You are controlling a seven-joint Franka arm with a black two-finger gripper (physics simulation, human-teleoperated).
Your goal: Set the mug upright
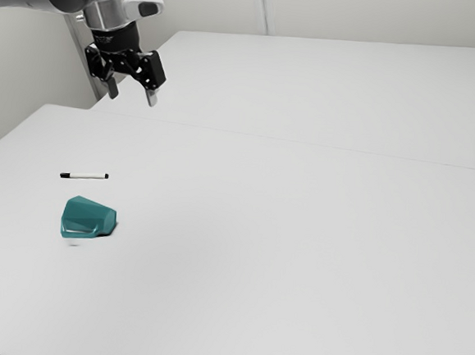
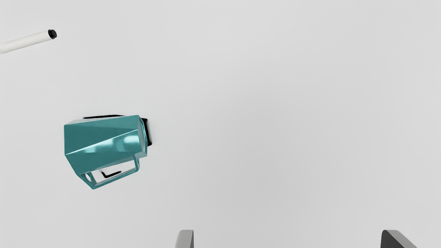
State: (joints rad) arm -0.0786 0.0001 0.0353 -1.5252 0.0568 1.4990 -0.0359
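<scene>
High above the table hangs the gripper (image 1: 131,98), in the exterior view's upper left, open and holding nothing. The teal faceted mug (image 1: 87,218) lies on its side on the table, well below the gripper and nearer the exterior camera. In the wrist view the mug (image 2: 103,143) shows its side wall and its angular handle, which sticks out sideways along the table. Both fingertips of the gripper (image 2: 287,237) stand wide apart there, with bare table between them and the mug off to one side of them.
A white marker with black ends (image 1: 84,175) lies beside the mug, on the side away from the exterior camera; the wrist view has part of this marker (image 2: 26,42). The white table (image 1: 281,255) extends toward the exterior view's right, with a pale panel behind it.
</scene>
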